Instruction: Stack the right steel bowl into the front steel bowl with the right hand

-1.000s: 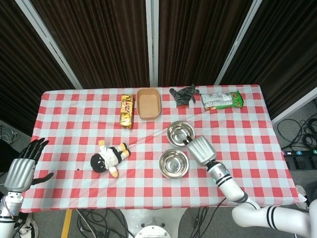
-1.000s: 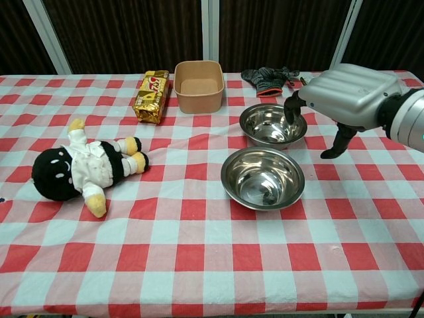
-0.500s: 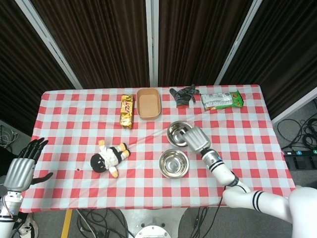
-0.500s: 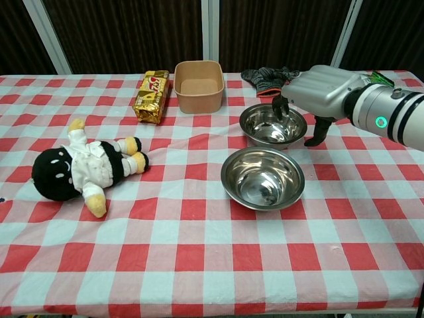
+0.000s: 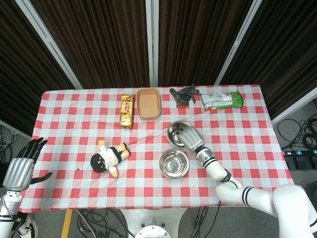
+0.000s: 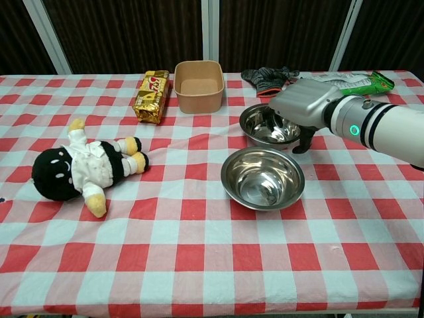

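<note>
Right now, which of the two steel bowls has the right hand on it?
The rear round steel bowl, the one nearer the tan tub. The right hand sits over its right rim, fingers reaching inside. The front steel bowl lies untouched, nearer the table edge.

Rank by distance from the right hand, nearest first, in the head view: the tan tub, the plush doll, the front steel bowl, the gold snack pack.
1. Front steel bowl, just front-left of the right hand.
2. Tan tub, behind and left.
3. Gold snack pack, left of the tub.
4. Plush doll, far left.
</note>
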You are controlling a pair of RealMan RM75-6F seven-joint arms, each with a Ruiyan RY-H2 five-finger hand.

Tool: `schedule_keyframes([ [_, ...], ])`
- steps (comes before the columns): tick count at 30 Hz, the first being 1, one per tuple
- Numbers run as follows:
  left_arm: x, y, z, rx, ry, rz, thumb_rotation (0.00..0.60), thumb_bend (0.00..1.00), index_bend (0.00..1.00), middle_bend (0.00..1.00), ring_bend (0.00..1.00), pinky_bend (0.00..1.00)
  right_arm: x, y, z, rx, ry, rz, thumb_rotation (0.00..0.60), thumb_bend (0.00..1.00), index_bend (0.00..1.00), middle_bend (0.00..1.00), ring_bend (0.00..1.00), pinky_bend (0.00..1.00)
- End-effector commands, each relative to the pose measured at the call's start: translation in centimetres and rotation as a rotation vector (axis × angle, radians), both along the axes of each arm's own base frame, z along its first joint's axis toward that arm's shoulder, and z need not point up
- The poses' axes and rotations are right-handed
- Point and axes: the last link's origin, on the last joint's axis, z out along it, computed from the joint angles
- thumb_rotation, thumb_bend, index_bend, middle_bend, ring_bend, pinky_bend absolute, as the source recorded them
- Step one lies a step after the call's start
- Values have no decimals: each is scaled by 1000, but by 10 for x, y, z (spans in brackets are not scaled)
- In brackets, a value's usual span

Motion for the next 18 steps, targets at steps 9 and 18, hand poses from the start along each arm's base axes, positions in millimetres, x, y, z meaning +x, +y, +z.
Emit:
schedule_keyframes([
  [9,-2,-1,-2,-5,-2,4,600,48,128,166,87,220,-2,0,-7,0,20,-11,600,193,501,445,829,795],
  [18,-3,-2,-2,-10,-10,4,600,48,128,166,87,220,-5,0,-10,-18,25,-12,600,272,592,504,839,808],
])
